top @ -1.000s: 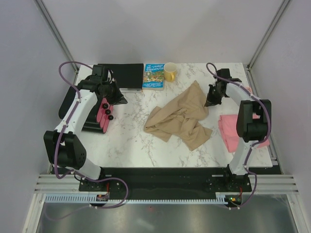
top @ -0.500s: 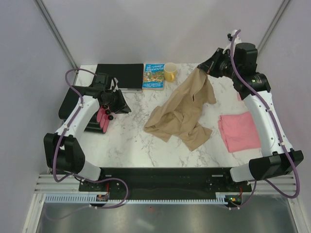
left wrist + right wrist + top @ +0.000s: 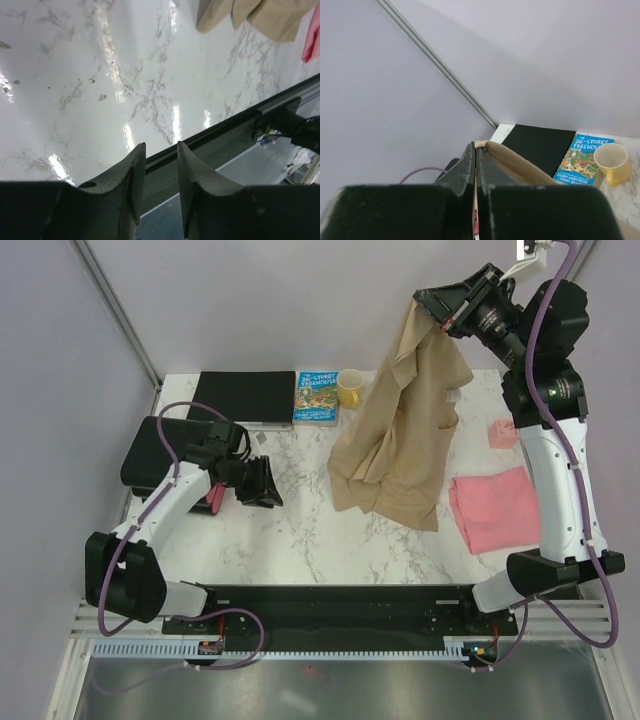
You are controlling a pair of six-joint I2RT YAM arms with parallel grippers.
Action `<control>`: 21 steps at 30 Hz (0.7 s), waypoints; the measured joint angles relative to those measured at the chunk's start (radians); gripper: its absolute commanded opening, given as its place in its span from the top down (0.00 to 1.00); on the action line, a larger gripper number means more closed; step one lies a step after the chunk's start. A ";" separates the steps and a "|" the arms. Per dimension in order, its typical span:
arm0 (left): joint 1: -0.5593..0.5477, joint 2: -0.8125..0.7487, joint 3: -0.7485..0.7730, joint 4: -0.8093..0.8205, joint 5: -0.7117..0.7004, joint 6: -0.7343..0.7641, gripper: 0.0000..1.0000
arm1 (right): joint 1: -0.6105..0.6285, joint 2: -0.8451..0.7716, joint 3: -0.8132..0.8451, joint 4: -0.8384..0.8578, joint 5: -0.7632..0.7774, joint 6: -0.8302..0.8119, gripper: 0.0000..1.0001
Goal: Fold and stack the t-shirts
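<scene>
High over the back of the table, my right gripper (image 3: pixel 428 308) (image 3: pixel 478 150) is shut on an edge of the tan t-shirt (image 3: pixel 400 430) (image 3: pixel 520 167). The shirt hangs down in long folds, its lower hem at the table's middle. The pink t-shirt (image 3: pixel 500 508) lies folded flat at the right, apart from the tan one. My left gripper (image 3: pixel 272 483) (image 3: pixel 161 150) hovers low over the marble at the left, open with nothing between its fingers. In the left wrist view the tan hem (image 3: pixel 260 15) shows at the top, far from those fingers.
A black drawer box (image 3: pixel 160 455) with pink fronts stands at the left edge. At the back lie a black notebook (image 3: pixel 245 395), a blue book (image 3: pixel 317 398) and a yellow mug (image 3: pixel 350 388). A small pink block (image 3: pixel 502 433) sits at the right. The black front rail (image 3: pixel 340 605) borders the table.
My right gripper has lifted the tan t-shirt from a heap on the table to hang in the air. My left gripper has moved down and toward the front of the table, and opened.
</scene>
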 measured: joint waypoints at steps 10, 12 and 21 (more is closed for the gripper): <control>-0.141 -0.012 -0.022 0.001 0.016 0.031 0.59 | 0.031 0.075 0.060 0.017 -0.034 0.070 1.00; -0.172 0.041 0.011 0.005 0.005 0.031 0.58 | 0.032 0.074 0.060 0.018 -0.039 0.071 1.00; -0.256 0.380 0.242 0.105 -0.029 -0.005 0.54 | 0.032 0.050 0.022 0.018 -0.049 0.067 1.00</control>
